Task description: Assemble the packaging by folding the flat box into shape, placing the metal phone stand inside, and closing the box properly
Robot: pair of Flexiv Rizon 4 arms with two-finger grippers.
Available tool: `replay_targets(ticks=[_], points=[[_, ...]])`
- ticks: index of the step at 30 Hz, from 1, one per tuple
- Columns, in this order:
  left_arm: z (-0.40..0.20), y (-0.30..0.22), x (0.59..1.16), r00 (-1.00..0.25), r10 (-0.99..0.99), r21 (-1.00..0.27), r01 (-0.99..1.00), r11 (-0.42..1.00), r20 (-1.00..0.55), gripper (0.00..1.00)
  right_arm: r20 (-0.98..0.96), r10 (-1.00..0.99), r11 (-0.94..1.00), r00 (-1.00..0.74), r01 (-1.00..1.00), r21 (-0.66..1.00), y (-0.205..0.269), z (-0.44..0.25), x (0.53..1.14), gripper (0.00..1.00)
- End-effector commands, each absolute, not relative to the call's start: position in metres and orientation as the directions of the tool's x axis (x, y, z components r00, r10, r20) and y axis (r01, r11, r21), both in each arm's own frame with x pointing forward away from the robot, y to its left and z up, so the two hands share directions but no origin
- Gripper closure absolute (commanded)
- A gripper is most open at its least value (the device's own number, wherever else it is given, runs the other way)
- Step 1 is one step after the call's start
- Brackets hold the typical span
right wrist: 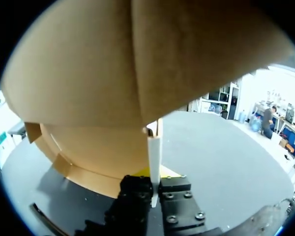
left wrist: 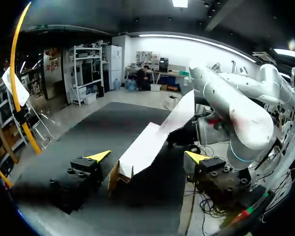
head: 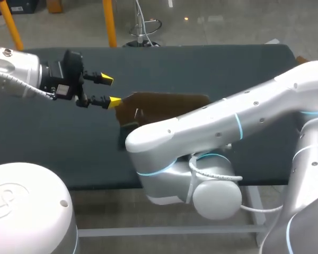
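Note:
The brown cardboard box is part-folded and lifted at the middle of the dark table. My right arm reaches across over it and hides its own gripper in the head view. In the right wrist view my right gripper is shut on a thin upright panel edge of the box, whose inner side fills the view. My left gripper stands open at the box's left corner. In the left wrist view the box lies just ahead between the open fingers of my left gripper. No phone stand is in view.
The dark table mat stretches away beyond the box. My right arm's elbow hangs over the table's front edge. My left arm's base fills the near left corner.

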State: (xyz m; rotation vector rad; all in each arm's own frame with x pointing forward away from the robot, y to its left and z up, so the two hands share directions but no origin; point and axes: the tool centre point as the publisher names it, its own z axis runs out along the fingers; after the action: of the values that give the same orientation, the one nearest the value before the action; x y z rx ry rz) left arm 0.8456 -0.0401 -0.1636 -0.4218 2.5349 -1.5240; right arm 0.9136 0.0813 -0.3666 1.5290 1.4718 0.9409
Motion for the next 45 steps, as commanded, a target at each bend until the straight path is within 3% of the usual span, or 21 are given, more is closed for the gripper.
replay_targets(ticks=[1, 31, 45], points=[[-0.161, -0.041, 0.846, -0.949, -0.316, -0.878, -0.163, 0.450, 0.014, 0.00, -0.002, 1.000, -0.007, 0.021, 0.415, 0.910, 0.076, -0.363, 0.915, 1.00], [-0.161, -0.020, 0.844, -0.958, -0.288, -0.836, -0.153, 0.527, -0.006, 0.00, 0.105, 0.951, 0.069, -0.290, 0.534, 0.843, 0.081, -0.359, 0.920, 1.00], [-0.161, -0.020, 0.844, -0.958, -0.288, -0.836, -0.153, 0.527, -0.006, 0.00, 0.105, 0.951, 0.069, -0.290, 0.534, 0.843, 0.081, -0.359, 0.920, 1.00]])
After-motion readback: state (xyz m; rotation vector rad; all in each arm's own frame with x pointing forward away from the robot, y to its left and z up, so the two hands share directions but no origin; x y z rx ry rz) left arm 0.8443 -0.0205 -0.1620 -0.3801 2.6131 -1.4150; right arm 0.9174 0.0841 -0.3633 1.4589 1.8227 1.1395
